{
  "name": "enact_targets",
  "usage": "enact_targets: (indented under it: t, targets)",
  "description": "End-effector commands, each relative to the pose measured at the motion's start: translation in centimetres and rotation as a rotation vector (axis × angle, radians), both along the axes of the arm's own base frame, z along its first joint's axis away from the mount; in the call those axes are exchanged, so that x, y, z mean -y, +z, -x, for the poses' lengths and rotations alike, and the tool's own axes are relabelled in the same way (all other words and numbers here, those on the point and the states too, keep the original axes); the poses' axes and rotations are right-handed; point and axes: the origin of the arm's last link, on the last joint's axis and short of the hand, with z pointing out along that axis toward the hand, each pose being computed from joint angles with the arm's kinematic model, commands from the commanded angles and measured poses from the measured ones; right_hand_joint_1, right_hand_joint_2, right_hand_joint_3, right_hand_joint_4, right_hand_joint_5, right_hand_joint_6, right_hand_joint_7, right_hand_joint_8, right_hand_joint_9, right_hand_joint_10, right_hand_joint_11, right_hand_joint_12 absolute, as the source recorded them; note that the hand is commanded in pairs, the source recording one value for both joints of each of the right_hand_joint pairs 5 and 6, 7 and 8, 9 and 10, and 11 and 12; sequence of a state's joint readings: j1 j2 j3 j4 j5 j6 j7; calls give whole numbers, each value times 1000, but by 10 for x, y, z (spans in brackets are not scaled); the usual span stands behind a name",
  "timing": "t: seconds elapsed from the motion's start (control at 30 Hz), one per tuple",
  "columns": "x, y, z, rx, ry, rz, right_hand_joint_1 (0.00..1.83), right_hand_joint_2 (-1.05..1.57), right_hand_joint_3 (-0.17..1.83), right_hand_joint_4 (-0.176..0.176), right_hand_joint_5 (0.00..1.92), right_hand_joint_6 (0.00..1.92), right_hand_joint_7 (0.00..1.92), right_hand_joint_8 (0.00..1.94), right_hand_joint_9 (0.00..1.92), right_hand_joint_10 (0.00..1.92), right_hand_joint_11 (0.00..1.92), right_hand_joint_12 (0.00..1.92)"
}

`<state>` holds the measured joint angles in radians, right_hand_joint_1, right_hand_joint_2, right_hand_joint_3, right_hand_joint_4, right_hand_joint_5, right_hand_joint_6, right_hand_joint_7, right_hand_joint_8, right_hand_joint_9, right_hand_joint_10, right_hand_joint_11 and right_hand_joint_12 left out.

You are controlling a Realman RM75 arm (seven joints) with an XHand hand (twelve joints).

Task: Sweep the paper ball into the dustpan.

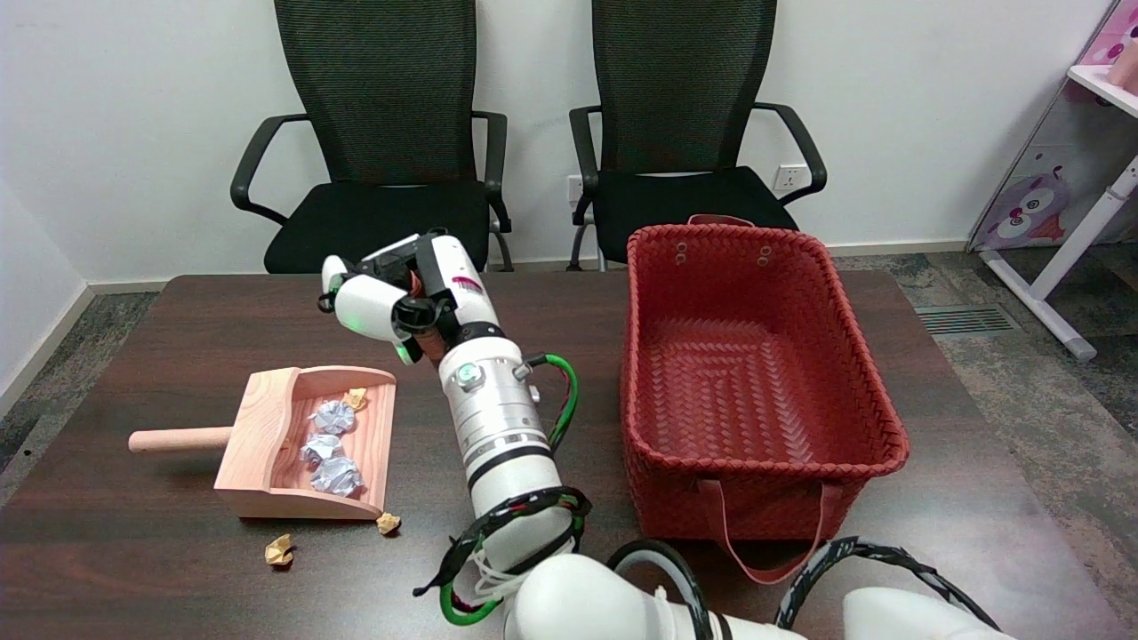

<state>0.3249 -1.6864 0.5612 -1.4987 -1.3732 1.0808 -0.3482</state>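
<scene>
Paper ball (pixel 279 550), tan and crumpled, lies on the dark table (pixel 133 542) just near of the wooden dustpan (pixel 267 444), with a second tan ball (pixel 388 524) touching the pan's near right corner. Silver balls (pixel 325 447) sit inside the pan. The right hand (pixel 391 298) hangs above the table, far and right of the pan, its fingers seemingly curled in on nothing. A red basket (pixel 756 373) stands to the right.

text: none legible | robot hand (pixel 404 298): small red label (too blurred to read)
</scene>
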Motion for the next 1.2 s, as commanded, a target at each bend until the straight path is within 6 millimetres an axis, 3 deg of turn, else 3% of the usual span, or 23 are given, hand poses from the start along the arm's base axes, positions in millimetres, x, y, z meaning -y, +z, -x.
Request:
enact_targets:
  t: [0.03, 0.2, 0.43, 0.73, 0.93, 1.2]
  targets:
    - [18, 15, -17, 129, 116, -69, 1002, 1571, 1524, 176, 1920, 1920, 1920, 1920, 1920, 1920, 1920, 1920]
    - [20, 22, -29, 94, 181, -69, 1006, 1571, 1475, 176, 1920, 1920, 1920, 1920, 1920, 1920, 1920, 1920]
    - [5, 32, -35, -36, 207, -15, 1022, 1571, 1368, 176, 1920, 1920, 1920, 1920, 1920, 1920, 1920, 1920]
    - [-40, 43, -14, -322, 143, 188, 1017, 1571, 1363, 176, 1920, 1920, 1920, 1920, 1920, 1920, 1920, 1920]
    - [-62, 45, -5, -344, 101, 258, 1021, 1571, 1358, 176, 1920, 1920, 1920, 1920, 1920, 1920, 1920, 1920]
    - [-73, 33, 10, -259, 60, 257, 1026, 1571, 1347, 176, 1920, 1920, 1920, 1920, 1920, 1920, 1920, 1920]
